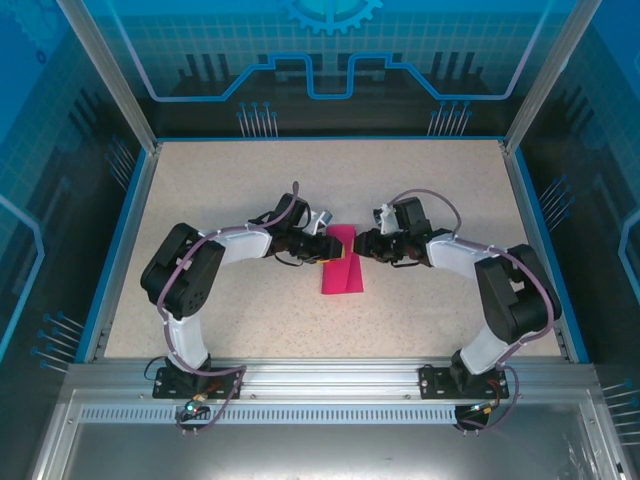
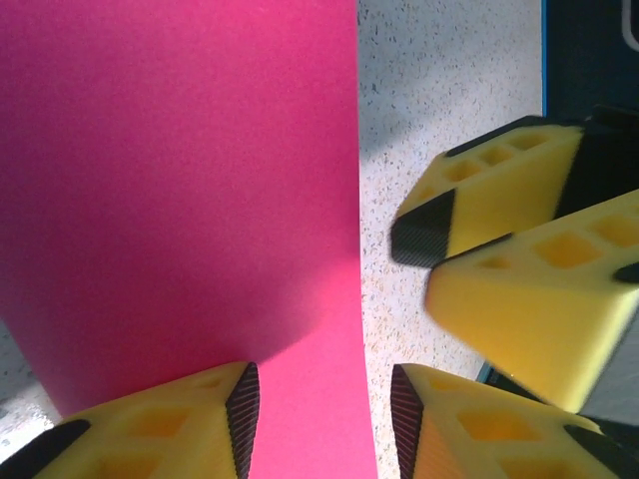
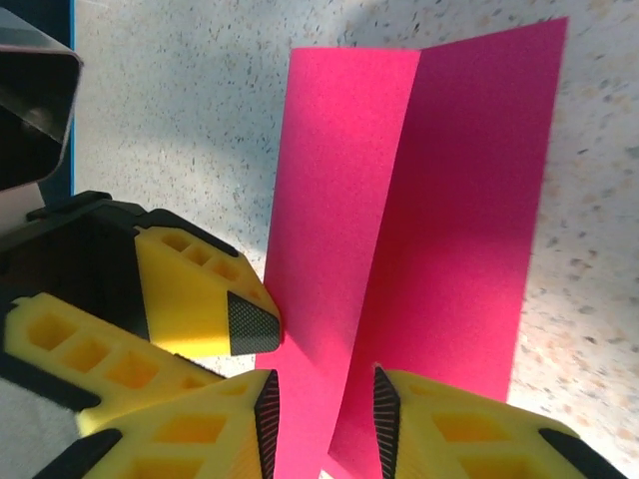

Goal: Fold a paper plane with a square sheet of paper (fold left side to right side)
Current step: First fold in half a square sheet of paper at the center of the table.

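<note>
Sheet of paper (image 1: 341,262): magenta, creased lengthwise, at mid-frame in the top view, on the speckled desk (image 1: 230,190).
Left fingers (image 2: 243,409): apart, straddling the sheet's right-hand edge at the bottom of the left wrist frame.
Right fingers (image 3: 384,414): apart, one on either side of the crease, at lower centre of the right wrist frame.

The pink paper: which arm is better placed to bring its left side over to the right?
Probably the left. The left claw stands open on the left of the pink paper, the sheet between its fingers; the right claw, also open, straddles the crease.
</note>
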Controlling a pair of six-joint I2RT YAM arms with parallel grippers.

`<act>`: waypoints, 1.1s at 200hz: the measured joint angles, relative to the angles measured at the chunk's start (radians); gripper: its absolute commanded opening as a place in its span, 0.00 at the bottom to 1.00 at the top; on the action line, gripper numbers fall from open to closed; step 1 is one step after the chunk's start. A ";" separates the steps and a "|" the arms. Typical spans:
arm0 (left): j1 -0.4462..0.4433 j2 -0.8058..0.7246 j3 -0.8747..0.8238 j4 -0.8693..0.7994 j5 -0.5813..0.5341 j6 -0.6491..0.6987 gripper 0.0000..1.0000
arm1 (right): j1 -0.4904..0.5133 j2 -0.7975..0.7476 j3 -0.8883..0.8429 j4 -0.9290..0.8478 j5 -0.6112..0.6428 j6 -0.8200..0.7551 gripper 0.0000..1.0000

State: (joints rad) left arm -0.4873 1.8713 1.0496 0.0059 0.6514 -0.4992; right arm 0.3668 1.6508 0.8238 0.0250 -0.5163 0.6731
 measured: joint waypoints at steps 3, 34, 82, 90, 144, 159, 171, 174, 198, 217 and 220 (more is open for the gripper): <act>0.000 0.000 0.000 0.000 0.000 0.000 0.42 | 0.002 0.005 0.000 0.002 -0.001 0.002 0.32; 0.000 0.000 0.003 0.000 -0.001 0.000 0.42 | 0.017 0.060 0.000 0.006 -0.018 0.032 0.26; 0.000 -0.001 0.003 -0.001 -0.013 0.001 0.51 | 0.021 0.067 0.009 -0.003 -0.023 0.039 0.00; 0.000 -0.004 0.003 -0.006 -0.024 0.003 0.52 | 0.021 0.070 0.017 -0.010 -0.020 0.028 0.00; 0.000 -0.133 -0.011 -0.107 -0.139 0.034 0.55 | 0.021 0.101 0.113 -0.111 0.058 -0.039 0.00; 0.000 -0.145 -0.011 -0.129 -0.166 0.034 0.56 | 0.021 0.112 0.137 -0.141 0.087 -0.058 0.00; 0.000 -0.144 -0.014 -0.142 -0.193 0.033 0.56 | 0.021 0.119 0.149 -0.166 0.109 -0.071 0.00; 0.000 -0.143 -0.016 -0.146 -0.198 0.032 0.56 | 0.021 0.121 0.151 -0.169 0.114 -0.073 0.00; -0.001 -0.120 -0.016 -0.163 -0.229 0.026 0.56 | 0.021 0.124 0.153 -0.212 0.154 -0.086 0.00; -0.008 -0.075 0.011 -0.182 -0.243 0.026 0.56 | 0.021 0.124 0.153 -0.235 0.174 -0.091 0.00; -0.009 -0.068 0.017 -0.186 -0.245 0.026 0.56 | 0.021 0.124 0.153 -0.238 0.177 -0.091 0.00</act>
State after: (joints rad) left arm -0.4965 1.8038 1.0664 -0.1799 0.4068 -0.4732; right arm 0.3882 1.7752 0.9771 -0.2127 -0.3397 0.5819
